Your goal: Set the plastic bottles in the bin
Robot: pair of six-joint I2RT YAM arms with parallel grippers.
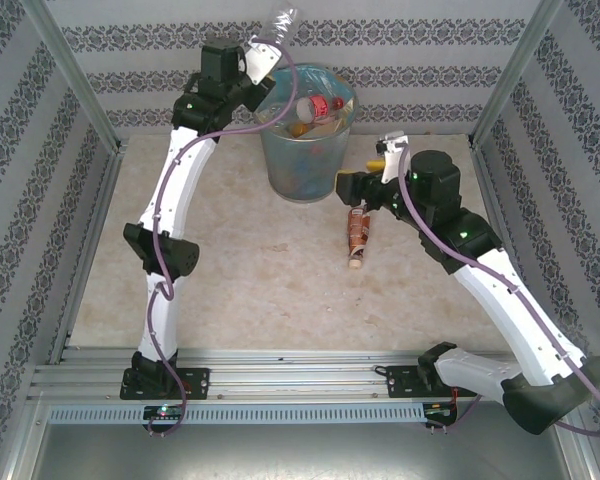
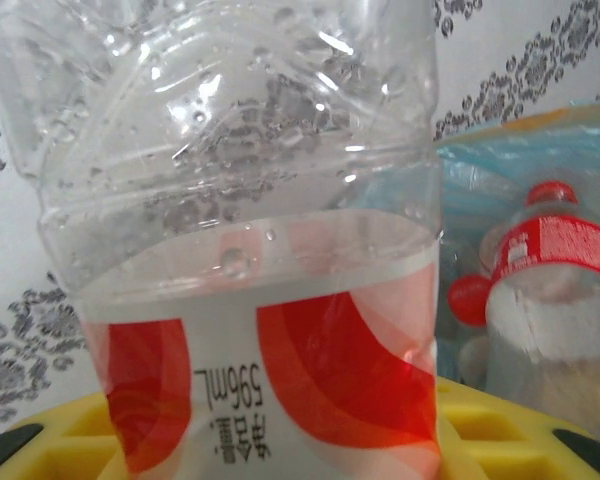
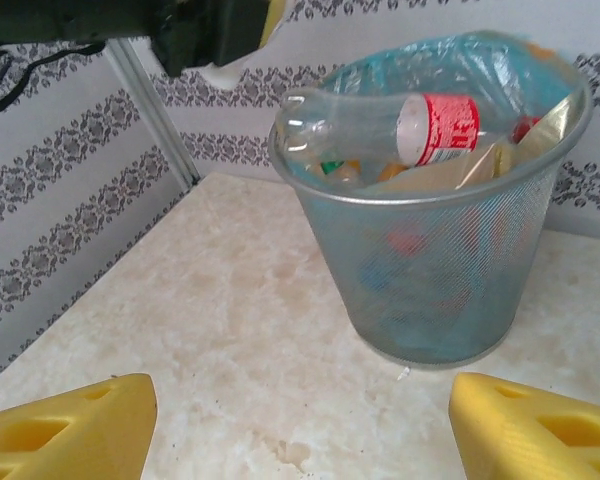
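The left claw point(image 1: 261, 57) grips a bottle point(image 2: 250, 250) up by the bin point(image 3: 430, 280). The right claw point(image 3: 300, 430) is spread wide, holding nothing.

The bin point(image 1: 302, 175) stands at the back middle of the table point(image 1: 240, 290), with bottles point(image 1: 318, 108) piled in it. A lying bottle point(image 1: 357, 235) rests on the table just right of the bin, and a raised bottle point(image 1: 277, 25) is up above the bin's left side.

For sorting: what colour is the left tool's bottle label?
Red on white; the bottle shows best in left wrist view.
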